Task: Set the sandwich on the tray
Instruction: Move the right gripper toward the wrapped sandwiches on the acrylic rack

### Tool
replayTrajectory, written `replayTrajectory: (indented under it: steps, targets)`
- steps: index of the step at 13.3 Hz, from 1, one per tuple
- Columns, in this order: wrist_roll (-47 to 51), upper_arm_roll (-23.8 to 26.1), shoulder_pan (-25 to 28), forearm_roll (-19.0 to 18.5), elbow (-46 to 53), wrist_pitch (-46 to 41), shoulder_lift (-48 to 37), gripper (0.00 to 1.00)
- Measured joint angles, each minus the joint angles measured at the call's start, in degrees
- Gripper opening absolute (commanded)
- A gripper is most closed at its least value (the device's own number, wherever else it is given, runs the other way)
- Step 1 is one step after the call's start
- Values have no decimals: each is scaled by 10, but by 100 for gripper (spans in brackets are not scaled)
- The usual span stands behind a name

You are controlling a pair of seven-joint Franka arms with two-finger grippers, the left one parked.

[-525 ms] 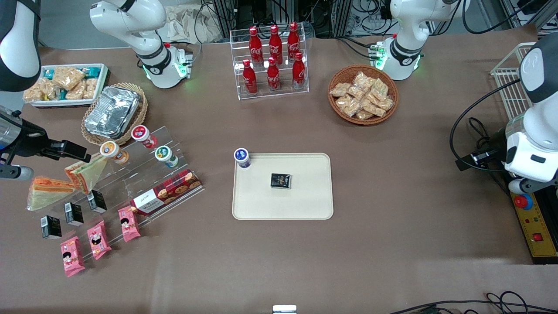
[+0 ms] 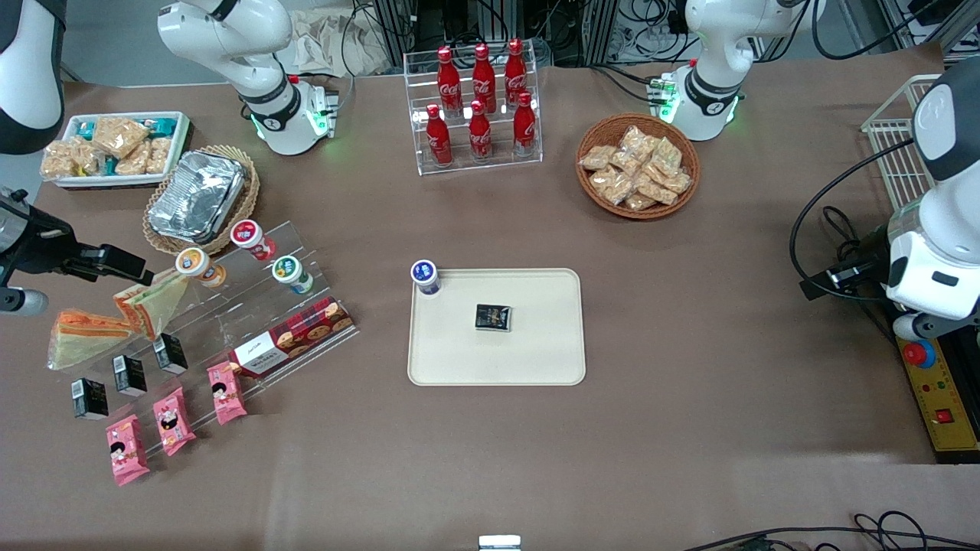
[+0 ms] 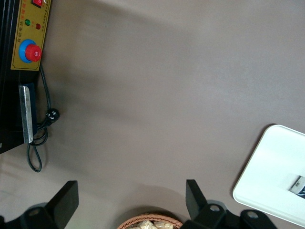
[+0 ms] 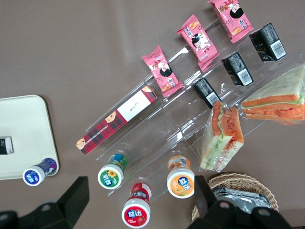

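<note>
My fingers (image 4: 138,202) hang spread apart and empty above the clear acrylic stepped rack (image 2: 253,306), near the round snack cups. The wrapped triangular sandwich with its orange filling stripe (image 2: 151,302) leans upright on that rack, untouched; a second wedge (image 2: 84,334) lies beside it. The flat cream rectangular tray (image 2: 528,360) sits well apart mid-bench. Grasp, carry and placing all remain.

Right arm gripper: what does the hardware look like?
The gripper has two black, blocky, wedge-shaped fingers on a black body with round fasteners. From the front it shows as black angular parts on a glossy white arm with black joint sections. The arm's base carries a green light ring.
</note>
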Motion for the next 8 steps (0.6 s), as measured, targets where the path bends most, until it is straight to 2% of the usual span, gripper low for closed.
replayTrajectory:
  steps: [4, 8]
  targets:
    - [1, 1, 0, 0, 1, 0, 0, 98]
    - [28, -1, -1, -17, 1, -1, 2, 98]
